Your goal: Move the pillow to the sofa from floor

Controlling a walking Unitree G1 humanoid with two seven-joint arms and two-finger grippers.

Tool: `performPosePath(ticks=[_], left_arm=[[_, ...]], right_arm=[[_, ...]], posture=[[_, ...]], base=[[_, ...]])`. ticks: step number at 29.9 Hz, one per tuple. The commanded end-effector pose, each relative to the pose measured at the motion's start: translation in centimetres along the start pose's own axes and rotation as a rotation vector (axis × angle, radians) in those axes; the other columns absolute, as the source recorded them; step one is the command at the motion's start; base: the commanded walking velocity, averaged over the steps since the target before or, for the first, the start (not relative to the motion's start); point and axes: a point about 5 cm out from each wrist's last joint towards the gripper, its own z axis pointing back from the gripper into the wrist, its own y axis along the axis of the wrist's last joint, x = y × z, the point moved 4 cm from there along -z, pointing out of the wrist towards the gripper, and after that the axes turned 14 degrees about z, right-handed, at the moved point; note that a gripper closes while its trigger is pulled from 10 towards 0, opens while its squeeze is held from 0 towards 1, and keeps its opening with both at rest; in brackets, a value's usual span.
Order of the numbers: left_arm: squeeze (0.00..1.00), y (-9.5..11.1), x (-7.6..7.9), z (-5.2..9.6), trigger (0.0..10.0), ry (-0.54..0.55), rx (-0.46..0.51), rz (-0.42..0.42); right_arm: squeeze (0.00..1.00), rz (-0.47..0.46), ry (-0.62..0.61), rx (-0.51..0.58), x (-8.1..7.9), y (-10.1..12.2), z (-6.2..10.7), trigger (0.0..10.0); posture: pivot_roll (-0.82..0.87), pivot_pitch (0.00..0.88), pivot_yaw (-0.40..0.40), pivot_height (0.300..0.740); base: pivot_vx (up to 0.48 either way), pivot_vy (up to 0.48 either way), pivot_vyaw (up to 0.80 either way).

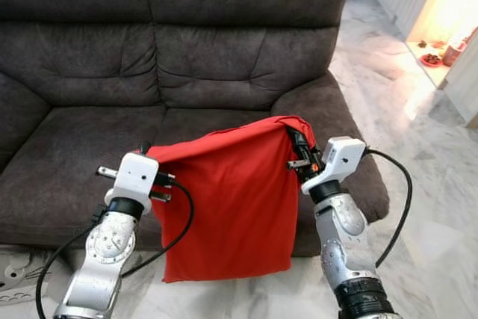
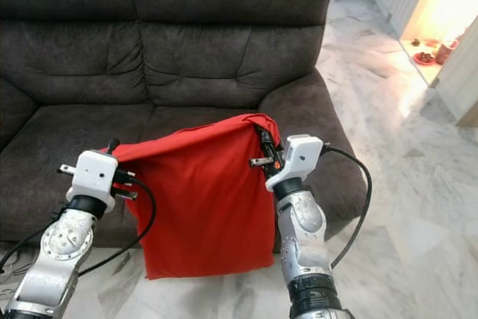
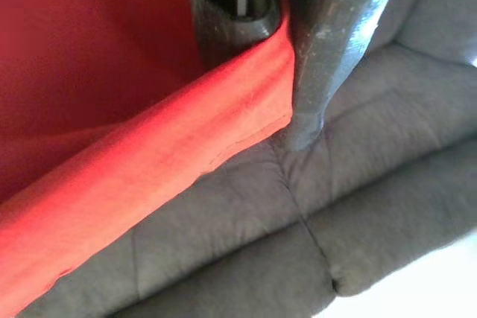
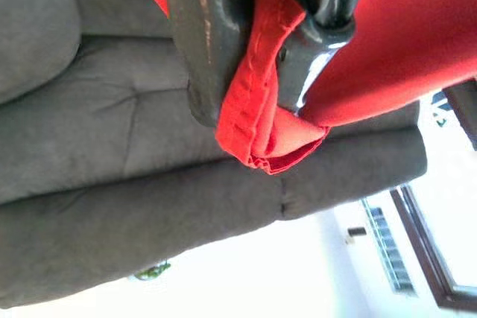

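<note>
Item: red pillow, held by 2 grippers at its 2 upper corners. Left gripper: jaws clenched on the pillow's upper left corner, the red seam edge pinched between its 2 dark fingers, as the left wrist view shows. Right gripper: jaws clenched on the upper right corner, a folded lip of red fabric bunched between its fingers and poking out past the tips. Position of the pillow: clear of the floor, hanging flat like a sheet from the 2 grips, its top edge running left to right between them and sloping up toward the right gripper; its lower edge hangs in front of the sofa's front face, below seat level. Sofa: dark grey, 2 seat cushions, directly behind the pillow; the seat lies forward of and slightly below the jaws, with the right armrest just beside the right gripper. Governing relation: the pillow's long top edge runs parallel to the sofa front, both arms equally engaged, so the coming move is judged to be a forward carry over the seat edge, then release. Risk, as judged: the drooping lower edge may catch on the seat front.
</note>
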Motion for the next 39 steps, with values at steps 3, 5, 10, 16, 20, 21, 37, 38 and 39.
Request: performPosePath(ticks=[3, 5, 10, 16, 20, 21, 37, 38, 39], left_arm=[[0.00, 4.0, -0.8, -1.0, 10.0, 0.032, 0.148, -0.009], [0.00, 4.3, -1.0, -1.1, 10.0, 0.037, 0.155, -0.011], [0.00, 5.5, -2.0, -1.5, 10.0, 0.066, 0.188, -0.010], [0.00, 5.7, -1.7, -1.6, 10.0, 0.058, 0.188, -0.014], [0.00, 6.2, -1.9, -1.7, 10.0, 0.059, 0.198, -0.019], [0.00, 6.4, -2.1, -1.8, 10.0, 0.061, 0.205, -0.024], [0.00, 10.7, -4.5, -3.6, 10.0, 0.091, 0.322, -0.095], [0.00, 10.8, -4.5, -3.6, 10.0, 0.091, 0.323, -0.095], [0.00, 10.8, -4.5, -3.6, 10.0, 0.091, 0.323, -0.095]], right_arm=[[0.00, 0.041, -0.040, 0.150, 1.4, 4.2, -1.1, 10.0], [0.00, 0.049, -0.037, 0.163, 1.4, 4.6, -1.2, 10.0], [0.00, 0.047, -0.010, 0.168, 0.9, 4.8, -1.5, 10.0], [0.00, 0.036, 0.007, 0.153, 0.3, 4.4, -1.4, 10.0], [0.00, 0.032, -0.002, 0.174, 0.5, 5.3, -1.7, 10.0], [0.00, 0.031, -0.003, 0.180, 0.5, 5.5, -1.9, 10.0], [0.00, 0.040, 0.004, 0.373, 0.0, 12.0, -5.1, 10.0], [0.00, 0.040, 0.009, 0.376, -0.1, 12.1, -5.1, 10.0], [0.00, 0.040, 0.009, 0.376, -0.1, 12.1, -5.1, 10.0]], posture=[[0.12, 0.105, 0.018, 0.740], [0.12, 0.107, 0.017, 0.740], [0.12, 0.107, 0.017, 0.740], [0.12, 0.112, 0.015, 0.740], [0.12, 0.113, 0.016, 0.740], [0.12, 0.112, 0.015, 0.740], [0.12, 0.106, 0.026, 0.740], [0.12, 0.106, 0.026, 0.740], [0.12, 0.106, 0.026, 0.740]], base=[[0.349, 0.000, 0.00], [0.349, 0.000, 0.00], [0.352, 0.000, 0.67], [0.352, 0.000, 0.00], [0.352, 0.000, 0.00], [0.349, 0.000, 0.00], [0.354, 0.000, 0.00], [0.352, 0.000, 0.00], [0.352, 0.000, 0.00]])
